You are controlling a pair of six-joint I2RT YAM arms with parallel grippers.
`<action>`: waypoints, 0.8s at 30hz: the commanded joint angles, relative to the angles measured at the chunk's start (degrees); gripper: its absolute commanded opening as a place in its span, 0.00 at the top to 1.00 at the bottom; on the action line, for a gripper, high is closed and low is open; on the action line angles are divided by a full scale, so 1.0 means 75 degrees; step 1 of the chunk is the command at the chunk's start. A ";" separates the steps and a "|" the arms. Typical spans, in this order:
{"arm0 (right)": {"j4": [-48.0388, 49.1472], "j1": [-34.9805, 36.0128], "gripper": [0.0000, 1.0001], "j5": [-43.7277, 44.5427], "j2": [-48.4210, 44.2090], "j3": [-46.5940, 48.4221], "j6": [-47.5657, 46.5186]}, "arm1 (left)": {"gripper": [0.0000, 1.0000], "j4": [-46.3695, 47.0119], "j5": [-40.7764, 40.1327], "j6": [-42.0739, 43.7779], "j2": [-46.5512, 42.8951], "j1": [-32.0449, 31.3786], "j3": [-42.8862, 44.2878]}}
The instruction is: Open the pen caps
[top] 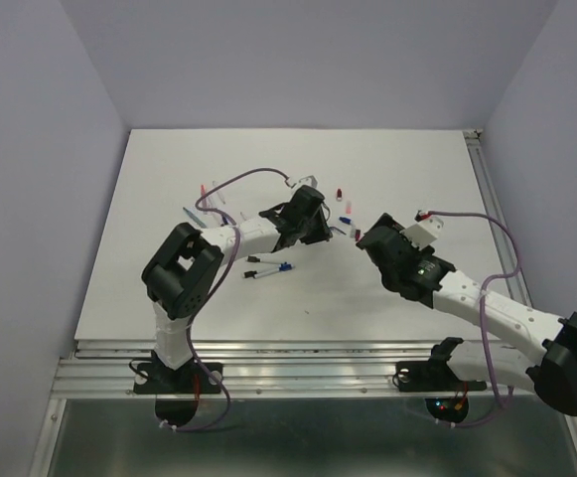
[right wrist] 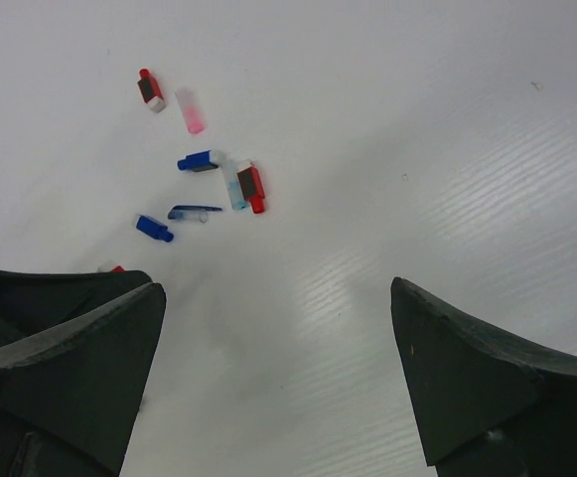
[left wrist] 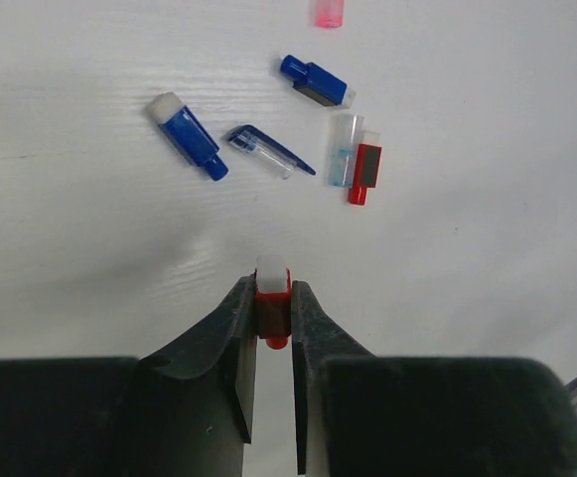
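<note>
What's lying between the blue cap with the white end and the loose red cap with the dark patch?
Left wrist view: a slim blue clip piece and a clear bluish cap lie between the blue cap and the red cap.

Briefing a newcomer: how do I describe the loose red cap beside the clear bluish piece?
On the white table, find the pieces ahead of the left gripper. Among them is the red cap, side by side with a pale bluish piece; its other neighbours are dark blue.
</note>
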 commanded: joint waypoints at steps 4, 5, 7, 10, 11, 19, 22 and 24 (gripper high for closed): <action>0.0454 0.0012 0.00 0.0791 -0.0834 -0.0650 -0.0054 | 0.93 -0.0732 -0.0326 0.0186 0.0953 -0.0302 0.1478; 0.0501 0.0012 0.00 0.0803 -0.0904 -0.0709 -0.0078 | 0.92 -0.0779 -0.0350 0.0163 0.1013 -0.0360 0.1561; 0.0548 0.0012 0.00 0.0779 -0.0952 -0.0721 -0.0148 | 0.84 -0.0872 -0.0432 0.0151 0.1200 -0.0384 0.1771; 0.0513 0.0012 0.00 0.0803 -0.0975 -0.0709 -0.0242 | 0.77 -0.1071 -0.0537 0.0162 0.1446 -0.0454 0.2134; 0.0502 0.0012 0.00 0.0814 -0.0987 -0.0709 -0.0254 | 0.76 -0.1200 -0.0572 0.0186 0.1528 -0.0477 0.2229; 0.0490 0.0012 0.00 0.0721 -0.1151 -0.0768 -0.0313 | 0.44 -0.1599 -0.0736 0.0396 0.1752 -0.0536 0.2710; 0.0525 0.0012 0.00 0.0697 -0.1245 -0.0803 -0.0325 | 0.31 -0.1588 -0.0807 0.0549 0.1413 -0.0606 0.2593; 0.0630 0.0012 0.00 0.0627 -0.1280 -0.0850 -0.0371 | 0.26 -0.1587 -0.0819 0.0794 0.1050 -0.0700 0.2488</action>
